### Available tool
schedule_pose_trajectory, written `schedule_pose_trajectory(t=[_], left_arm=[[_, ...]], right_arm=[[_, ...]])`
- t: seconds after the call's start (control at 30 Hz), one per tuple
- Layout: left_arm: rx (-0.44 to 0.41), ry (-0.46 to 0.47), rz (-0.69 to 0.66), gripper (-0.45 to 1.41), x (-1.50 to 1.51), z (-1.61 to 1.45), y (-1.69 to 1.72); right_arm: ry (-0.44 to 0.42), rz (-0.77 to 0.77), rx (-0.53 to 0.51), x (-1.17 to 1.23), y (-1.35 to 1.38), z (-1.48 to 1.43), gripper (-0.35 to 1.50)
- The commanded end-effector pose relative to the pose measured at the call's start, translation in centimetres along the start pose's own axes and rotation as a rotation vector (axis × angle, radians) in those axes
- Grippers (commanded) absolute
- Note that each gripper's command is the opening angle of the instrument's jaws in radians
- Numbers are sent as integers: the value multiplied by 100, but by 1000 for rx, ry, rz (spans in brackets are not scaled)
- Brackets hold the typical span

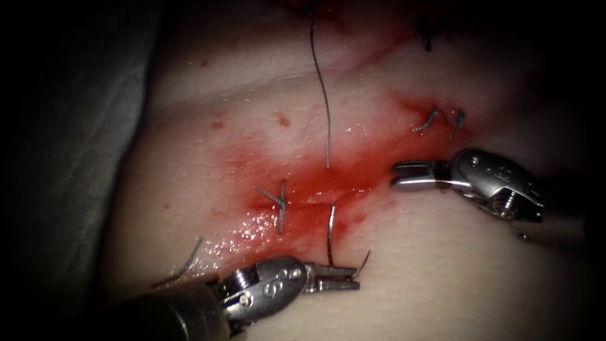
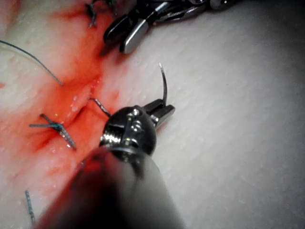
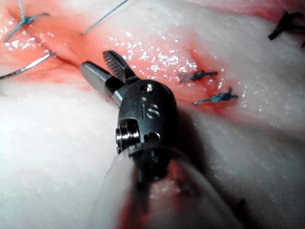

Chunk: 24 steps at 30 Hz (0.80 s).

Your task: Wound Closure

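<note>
The needle seems partly buried in the tissue, its tip in view past the left tool's jaws.

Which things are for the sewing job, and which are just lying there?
For the job: curved steel needle, one end in the tissue, gripped by the left tool; long dark thread; open, empty right tool.

Lying about: knotted finished stitch; cut thread ends; red fluid.

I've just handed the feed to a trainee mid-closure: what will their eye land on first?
First the red fluid pooled along the cut across the middle of the tissue. Next the curved needle, held near one end by the left tool, its other end in the tissue at the cut. Then the right tool, jaws open and empty, just right of the red patch.
</note>
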Motion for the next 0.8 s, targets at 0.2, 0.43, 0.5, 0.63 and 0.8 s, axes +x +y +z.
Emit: schedule_pose_trajectory(t=[0.2, 0.43, 0.5, 0.63, 0.8], left_arm=[[74, 26, 275, -45, 26, -3, -5], [231, 27, 513, -45, 59, -18, -29], [243, 28, 524, -45, 62, -20, -31], [294, 20, 617, -45, 73, -25, -39], [355, -14, 695, -45, 77, -25, -36]], right_arm=[[-7, 69, 49, -7, -10, 6, 80], [-22, 271, 86, -2, -24, -1, 113], [-22, 278, 93, -1, -24, -2, 115], [-11, 371, 103, 8, -25, -5, 118], [-1, 597, 122, 19, -22, -9, 117]])
